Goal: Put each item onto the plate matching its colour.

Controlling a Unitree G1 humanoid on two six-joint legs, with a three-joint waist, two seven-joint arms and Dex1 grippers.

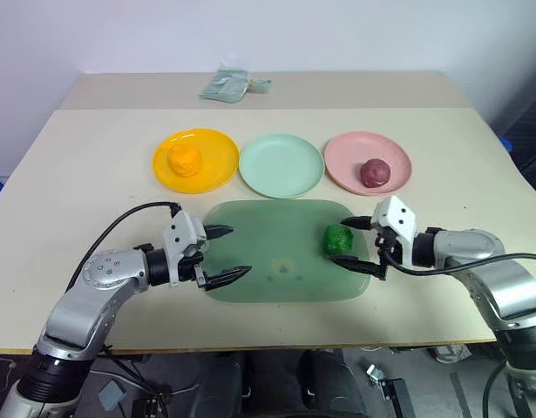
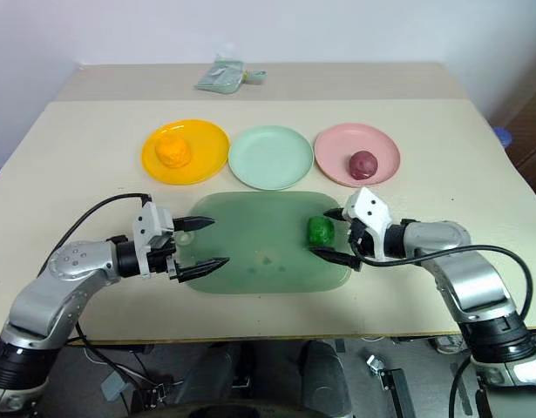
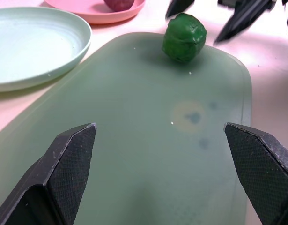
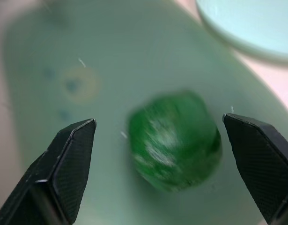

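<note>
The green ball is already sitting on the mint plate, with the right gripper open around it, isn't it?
Not quite. The green ball sits on the big green tray, not the mint plate, as the left eye view shows. The right gripper is indeed open around it.

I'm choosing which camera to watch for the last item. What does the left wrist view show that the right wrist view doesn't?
Left wrist view alone: the round pink plastic plate carrying the dark reddish-purple lumpy ball, and the right tool, open, around the ball. Right wrist view alone: nothing further. Both share the bright green lumpy ball lying on the big green rounded-rectangle tray, and the round pale mint green plate, bare.
</note>
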